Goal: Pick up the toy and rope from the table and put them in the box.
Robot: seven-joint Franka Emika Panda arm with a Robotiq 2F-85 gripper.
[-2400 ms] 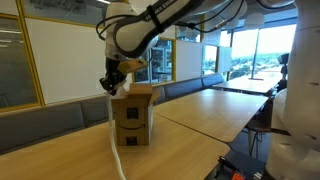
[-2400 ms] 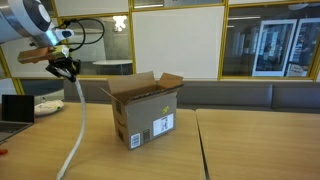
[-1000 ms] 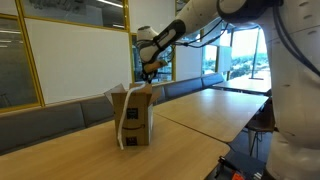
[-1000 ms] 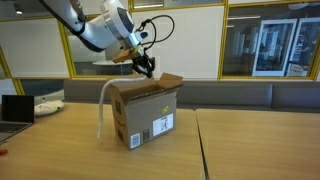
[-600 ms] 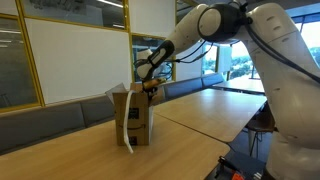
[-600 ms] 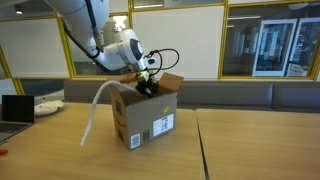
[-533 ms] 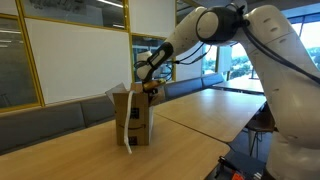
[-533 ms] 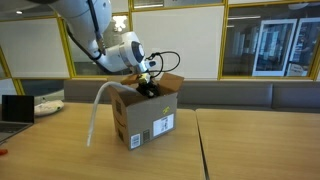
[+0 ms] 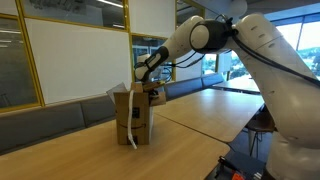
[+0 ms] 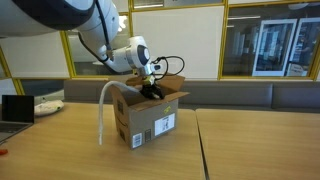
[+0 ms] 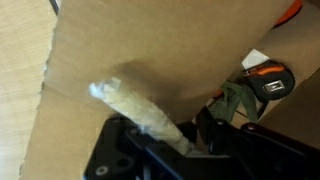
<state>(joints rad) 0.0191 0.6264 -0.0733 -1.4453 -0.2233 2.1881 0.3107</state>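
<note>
The hand [image 10: 150, 90] sat low in the open top of the tall brown cardboard box [image 10: 146, 121] on the light tan wooden worktop [image 10: 255, 150], clamped on the thin cream rope [image 11: 135, 106], whose length arched over the box's wall and hung down outside [image 10: 102, 115]. The small black-and-orange toy lay inside the box.

A yellow-framed wall panel [image 9: 75, 55] is seen at 9 o'clock. Daylight is admitted through windows [image 9: 268, 50] at 3 o'clock. A grey bench [image 10: 250, 95] is fitted along the wall.
</note>
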